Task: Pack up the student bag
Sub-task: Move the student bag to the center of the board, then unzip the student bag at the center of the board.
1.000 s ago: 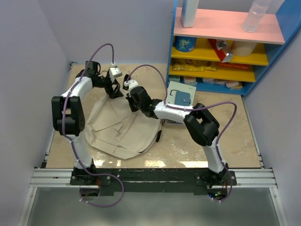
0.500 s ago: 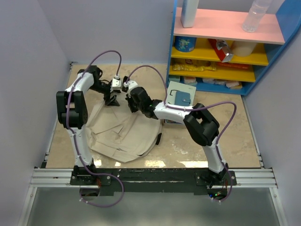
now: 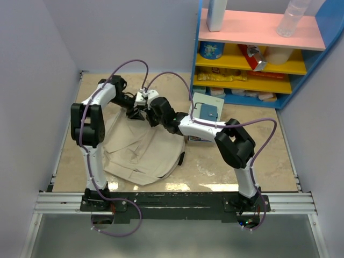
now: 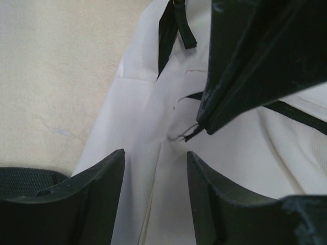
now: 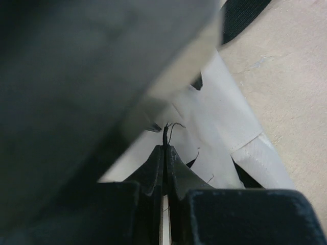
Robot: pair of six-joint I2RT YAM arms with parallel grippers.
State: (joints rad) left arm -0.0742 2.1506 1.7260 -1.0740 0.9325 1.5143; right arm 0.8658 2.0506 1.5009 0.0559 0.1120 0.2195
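Observation:
The student bag (image 3: 140,150) is a beige backpack lying flat on the table, its top end toward the back. My right gripper (image 3: 147,114) is at the bag's top edge and is shut on a thin black frayed pull tab (image 5: 165,137) of the bag. My left gripper (image 3: 135,112) is right beside it, open, with its fingers (image 4: 102,178) on either side of a beige fabric fold (image 4: 153,153) without touching it. In the left wrist view the right gripper's fingertips (image 4: 245,76) hold the black tab (image 4: 195,133) just above that fold.
A grey-blue book (image 3: 207,111) lies on a white one to the right of the bag. A blue shelf unit (image 3: 258,54) with bottles and packets stands at the back right. The walls are close on the left and at the back. Black straps (image 4: 176,25) trail from the bag's top.
My left gripper has swung right from the bag's back left corner to sit against the right gripper. The right gripper has held its place on the tab.

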